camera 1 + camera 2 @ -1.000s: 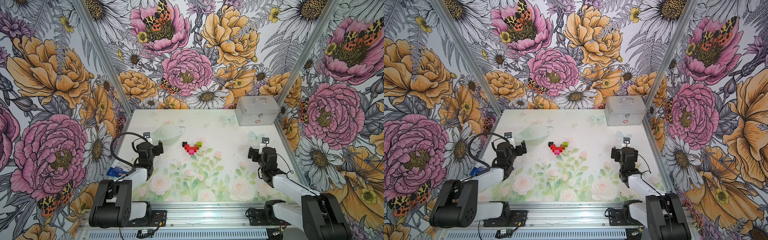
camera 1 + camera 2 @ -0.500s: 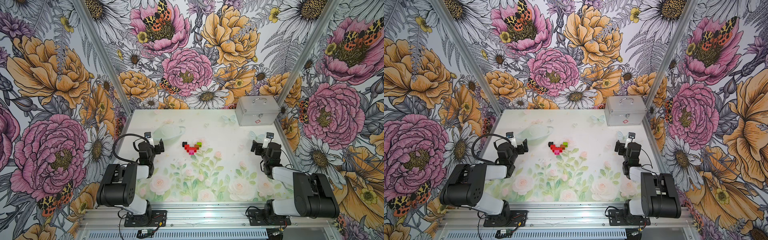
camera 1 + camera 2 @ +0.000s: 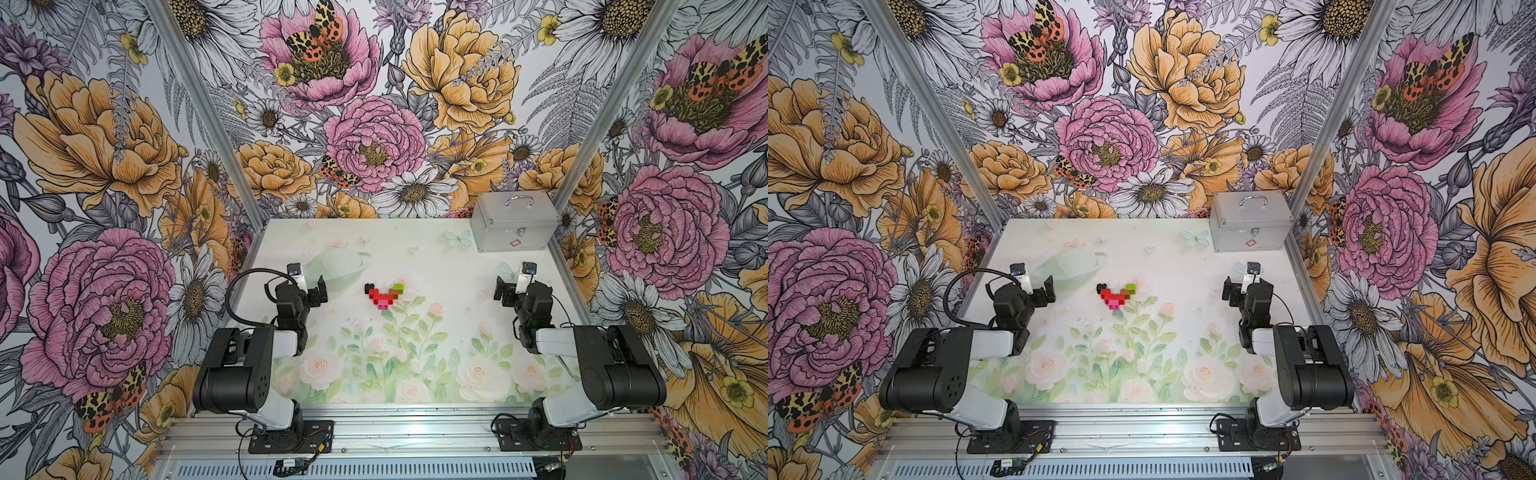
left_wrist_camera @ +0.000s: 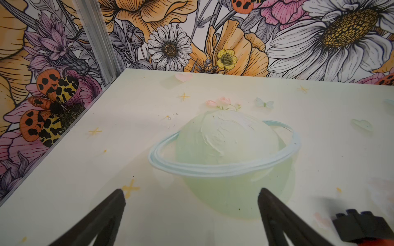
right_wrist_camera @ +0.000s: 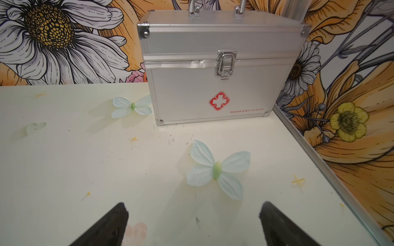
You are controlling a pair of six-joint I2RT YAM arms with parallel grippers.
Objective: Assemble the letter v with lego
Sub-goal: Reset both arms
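My left arm (image 3: 237,374) and right arm (image 3: 619,370) are glossy black housings joined by pale grey links, each on a black base plate (image 3: 259,446). A black cable (image 3: 239,279) arcs by my left wrist. My jaws are black, tapering to points.

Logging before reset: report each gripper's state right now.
Left gripper: open, holding nothing.
Right gripper: open, holding nothing.
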